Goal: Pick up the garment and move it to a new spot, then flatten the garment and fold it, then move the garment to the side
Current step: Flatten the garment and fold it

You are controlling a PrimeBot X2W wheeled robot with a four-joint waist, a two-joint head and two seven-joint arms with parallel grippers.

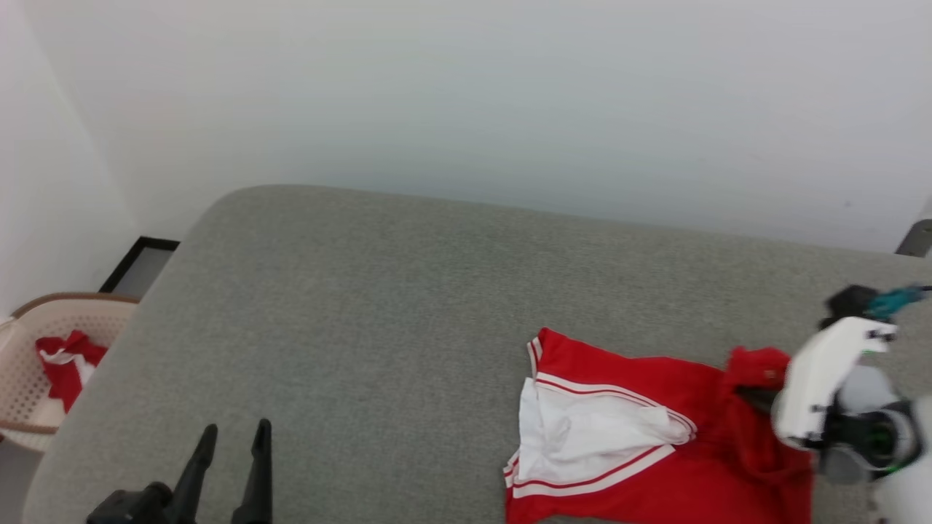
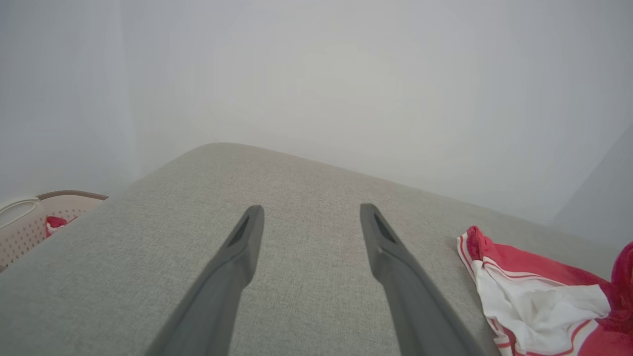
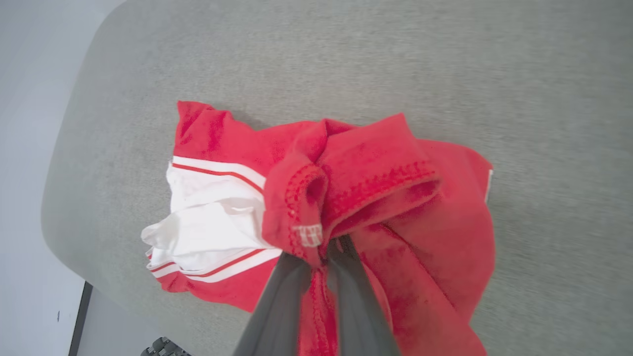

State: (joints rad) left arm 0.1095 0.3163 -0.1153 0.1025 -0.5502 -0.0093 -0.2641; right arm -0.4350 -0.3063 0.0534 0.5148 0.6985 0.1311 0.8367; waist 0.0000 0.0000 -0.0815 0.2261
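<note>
Grey fabric is covering a wide surface (image 1: 364,306) in the head view, and a white wall (image 1: 466,87) is standing behind it. The garment (image 1: 633,375), red with a white sleeve and red-and-white stripes, is lying crumpled near the right front side of the surface. The right gripper (image 1: 753,397) is reaching into its right edge and holding a red bunch up a little. The left gripper (image 1: 237,437) is hanging over bare grey fabric at the lower left, well apart from the garment. A pale basket (image 1: 22,342) is sitting beside the surface on the left, with a red and white cloth (image 1: 65,360) lying in it.

In the left wrist view, the left gripper's two dark fingers are pointing out over the surface with a wide gap between them, touching nothing. The garment is showing at the right edge and the basket at the left.

In the right wrist view, the right gripper's two fingers are squeezing together on a red stitched fold of the garment. A small white tag (image 3: 307,235) is sitting just by the tips. The rest of the garment is lying on the surface, with the white sleeve at that view's left.
</note>
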